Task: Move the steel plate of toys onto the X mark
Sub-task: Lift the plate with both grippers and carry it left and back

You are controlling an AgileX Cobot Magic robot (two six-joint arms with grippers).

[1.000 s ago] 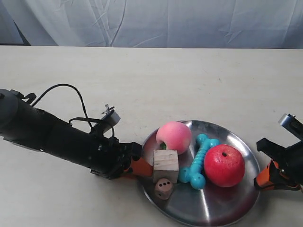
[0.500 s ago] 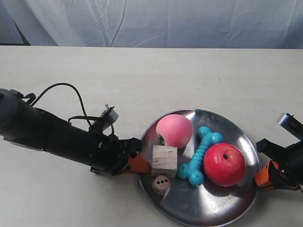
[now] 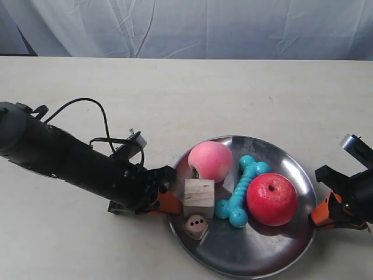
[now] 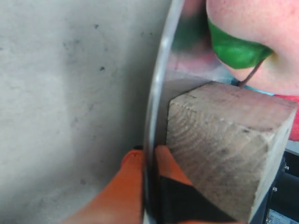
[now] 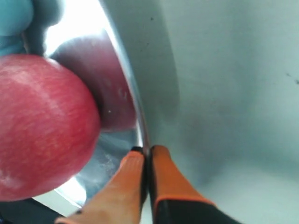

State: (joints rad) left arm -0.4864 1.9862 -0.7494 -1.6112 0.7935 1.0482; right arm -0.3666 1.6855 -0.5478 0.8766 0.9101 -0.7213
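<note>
The steel plate (image 3: pixel 262 252) sits near the table's front edge with all the toys in it: the pink peach (image 3: pixel 210 161), the wooden cube (image 3: pixel 199 198), the small die (image 3: pixel 196 226), the teal bone (image 3: pixel 240 189) and the red apple (image 3: pixel 273 199). My left gripper (image 3: pixel 169 204) is shut on the rim beside the cube. In the left wrist view its orange fingers (image 4: pixel 135 186) pinch the thin rim (image 4: pixel 156 107) next to the cube (image 4: pixel 224 154). My right gripper (image 3: pixel 317 213) is shut on the opposite rim (image 5: pixel 126 79) by the apple (image 5: pixel 42 126). The X mark is out of view.
The pale tabletop (image 3: pixel 192 99) stretches from the plate to a white cloth backdrop (image 3: pixel 192 29). A black cable (image 3: pixel 87 111) loops above the left arm. The front table edge is out of frame.
The plate with its toys has shifted away from the front edge and slightly to the exterior view's left, with both grippers still clamped on its rim.
</note>
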